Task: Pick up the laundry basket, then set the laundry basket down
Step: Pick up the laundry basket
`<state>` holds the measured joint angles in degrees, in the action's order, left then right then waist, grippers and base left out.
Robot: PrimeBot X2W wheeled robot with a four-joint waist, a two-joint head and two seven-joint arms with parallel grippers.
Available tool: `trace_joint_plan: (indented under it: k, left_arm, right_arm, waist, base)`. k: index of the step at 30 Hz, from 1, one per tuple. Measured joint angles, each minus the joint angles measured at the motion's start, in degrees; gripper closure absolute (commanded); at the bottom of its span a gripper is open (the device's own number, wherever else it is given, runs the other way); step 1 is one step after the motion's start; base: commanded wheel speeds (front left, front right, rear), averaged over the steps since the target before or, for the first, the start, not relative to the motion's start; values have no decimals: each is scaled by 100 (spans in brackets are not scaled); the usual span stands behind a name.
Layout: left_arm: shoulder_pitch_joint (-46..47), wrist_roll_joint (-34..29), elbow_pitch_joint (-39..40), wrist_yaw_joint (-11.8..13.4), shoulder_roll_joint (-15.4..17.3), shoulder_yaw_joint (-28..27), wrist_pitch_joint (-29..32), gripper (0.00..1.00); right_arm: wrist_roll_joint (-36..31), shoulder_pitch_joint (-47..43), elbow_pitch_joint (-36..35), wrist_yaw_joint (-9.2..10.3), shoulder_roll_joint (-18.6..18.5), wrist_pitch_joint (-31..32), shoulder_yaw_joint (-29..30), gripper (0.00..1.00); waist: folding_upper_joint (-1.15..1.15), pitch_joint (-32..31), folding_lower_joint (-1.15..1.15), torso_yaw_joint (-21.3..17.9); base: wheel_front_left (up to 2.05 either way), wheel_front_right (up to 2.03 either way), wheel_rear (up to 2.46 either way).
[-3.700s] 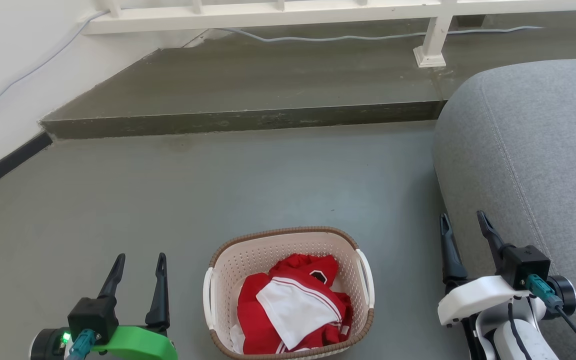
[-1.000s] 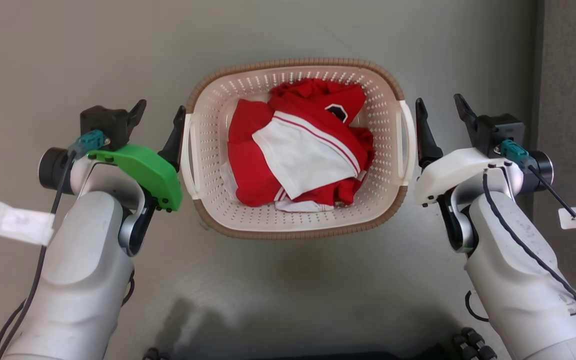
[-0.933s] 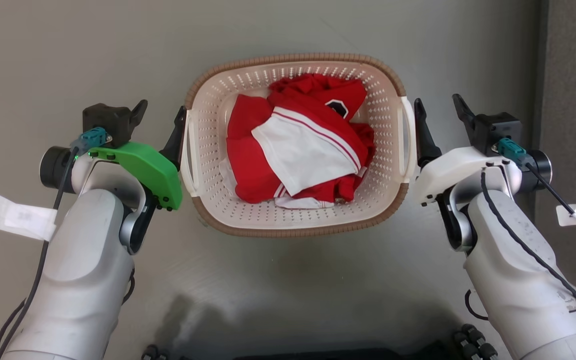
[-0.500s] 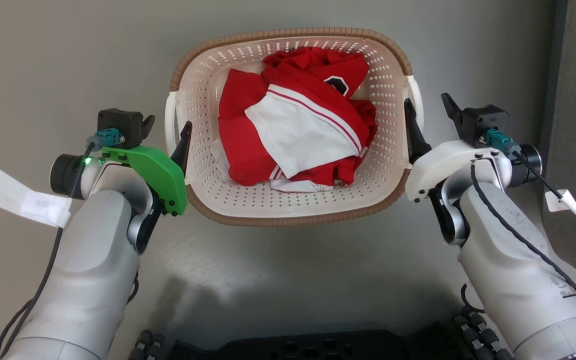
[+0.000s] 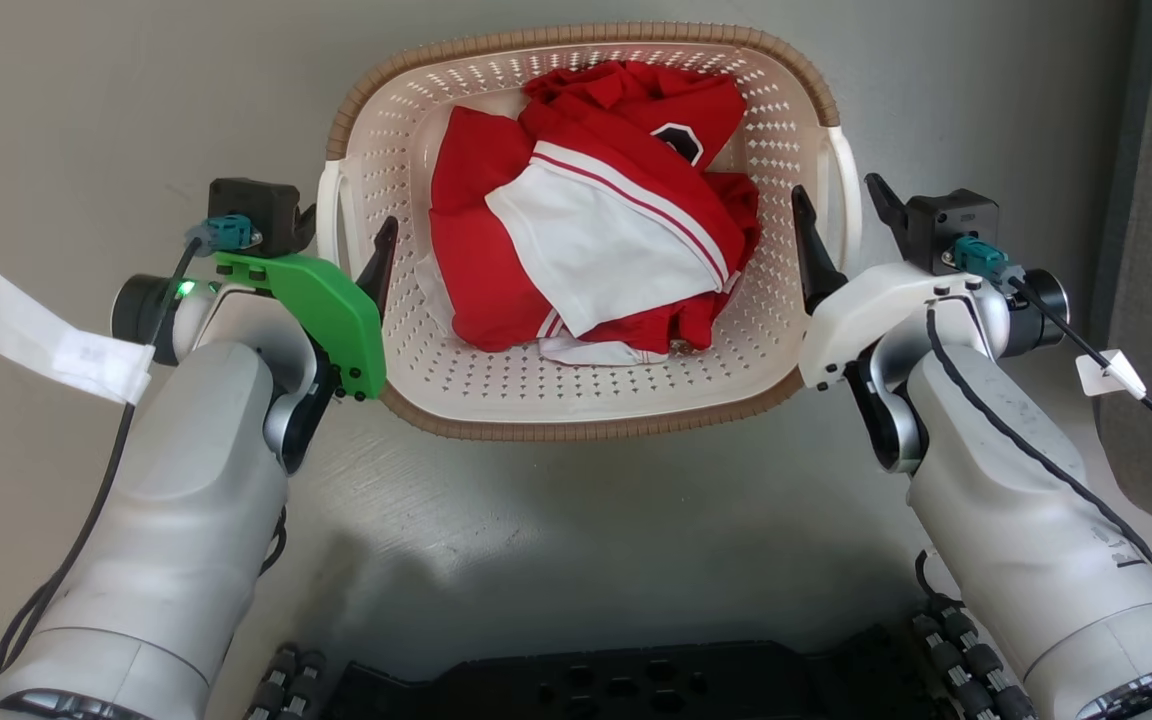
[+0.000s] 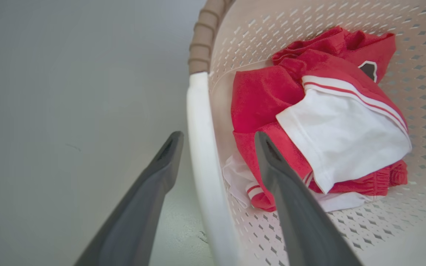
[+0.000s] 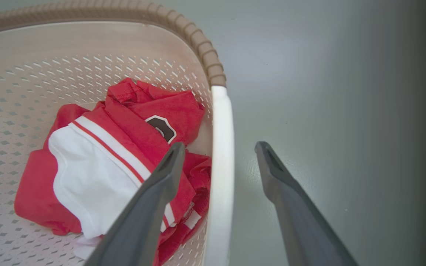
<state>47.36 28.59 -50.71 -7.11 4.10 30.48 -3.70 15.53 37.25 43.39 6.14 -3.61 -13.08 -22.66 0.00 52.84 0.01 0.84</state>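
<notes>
**Straddling both handles of the basket, jaws not yet closed**

The laundry basket [image 5: 576,432] appears to sit on the grey floor [image 5: 86,120] right in front of the robot, between its 2 arms. Red and white clothes [image 5: 596,230] are heaped inside, roughly centred, so the load looks balanced side to side.

The left gripper [image 5: 346,228] is spread open over the left handle [image 5: 328,235]. 1 finger is inside the basket wall and 1 is outside. The left wrist view confirms it: the white handle bar runs up between the 2 dark fingers with a gap on each side, so nothing is pinched.

The right gripper [image 5: 836,190] mirrors it, open around the right handle [image 5: 848,200], with the inner finger over the clothes side and the outer finger over the floor. The right wrist view also shows clearance on both sides of the bar.

The step looks like pre-grasp, lined up and ready to clamp. The arms sit level with each other, probably so the lift stays even and the basket doesn't tip. The next move likely calls for both grippers to close on the handles together. Closing only 1, or lifting unevenly, could tilt the basket or slide it away. The inner fingers sit near the fabric, which might snag.
</notes>
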Motion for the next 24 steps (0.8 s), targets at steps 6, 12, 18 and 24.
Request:
trace_joint_plan:
  k: [6, 12, 18, 24]
  left_arm:
    - [66, 254, -218, 0, -8, 181, 163, 100]
    - [179, 457, -378, 3, -14, 312, 155, 100]
    - [178, 621, -516, 3, -56, 450, 105, 100]
    - [158, 901, -678, 2, -129, 541, 107, 100]
  right_arm:
    - [167, 105, 182, -18, -1, 0, -98, 100]
    - [303, 152, 387, -80, 10, -1, -170, 100]
    - [424, 163, 612, -109, 20, -8, -209, 100]
    - [460, 168, 913, -159, 34, -8, -252, 100]
  waist:
    - [0, 8, 0, 25]
    - [0, -23, 0, 42]
    - [0, -155, 0, 42]
    - [0, -361, -1, 38]
  base:
    - [0, 0, 0]
    - [0, 0, 0]
    - [0, 0, 0]
    - [0, 0, 0]
